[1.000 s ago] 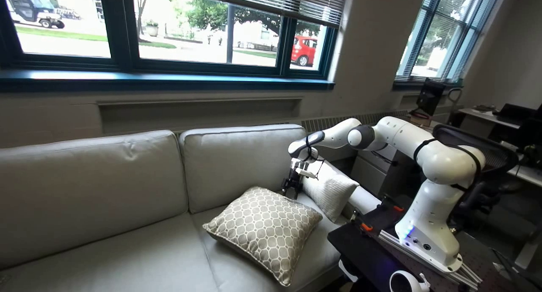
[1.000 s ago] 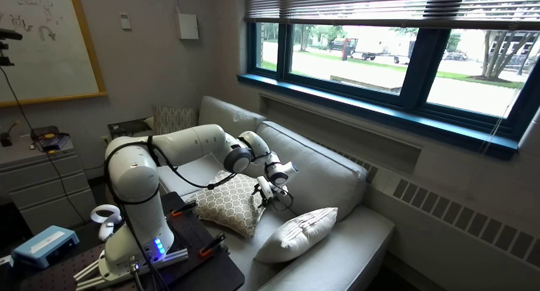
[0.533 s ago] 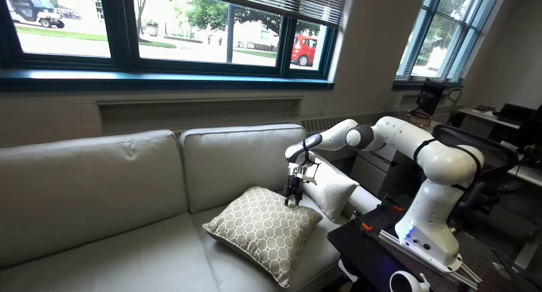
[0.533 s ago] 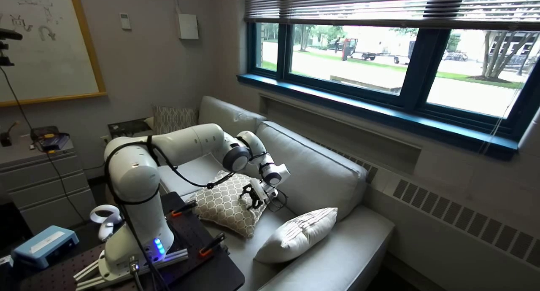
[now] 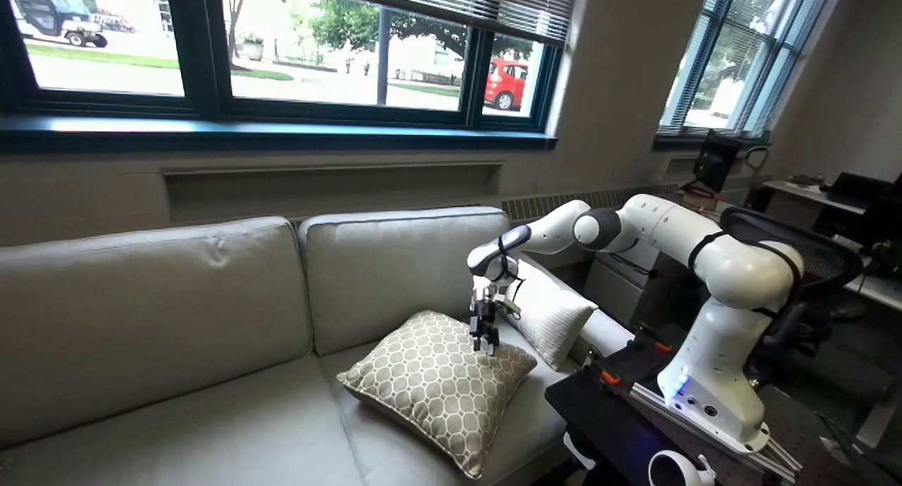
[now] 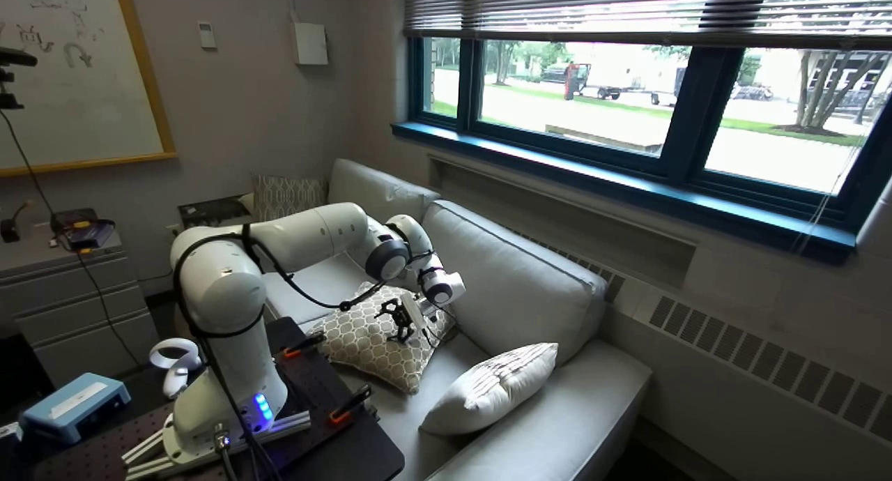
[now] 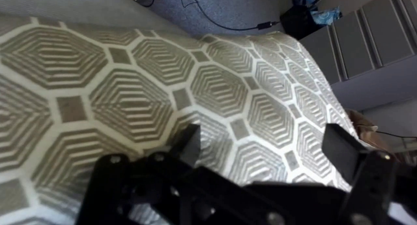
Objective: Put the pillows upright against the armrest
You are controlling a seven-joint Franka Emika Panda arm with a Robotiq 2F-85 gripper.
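Note:
The larger lattice-patterned pillow (image 5: 437,384) lies on the sofa seat, one corner toward the front edge; its pattern fills much of the wrist view (image 7: 218,89). Over its side nearest the armrest (image 6: 564,415) hangs my gripper (image 5: 485,346), tilted well over to the side. Both black fingers stand wide apart in the wrist view, the gripper (image 7: 262,137) showing only patterned fabric behind its gap. Whether the fingertips touch the fabric I cannot tell. The smaller white pillow (image 6: 491,390) sits tilted beside the armrest, seen in both exterior views.
Grey back cushions (image 5: 405,275) rise behind the patterned pillow. A black table (image 6: 348,432) with orange-tipped clamps (image 6: 348,406) carries the arm's base beside the seat. Another patterned cushion (image 6: 287,196) stands farther off by the wall.
My gripper has moved away from the white pillow and out over the patterned pillow, ending lower in an exterior view. Its fingers stay apart. Both pillows keep their places.

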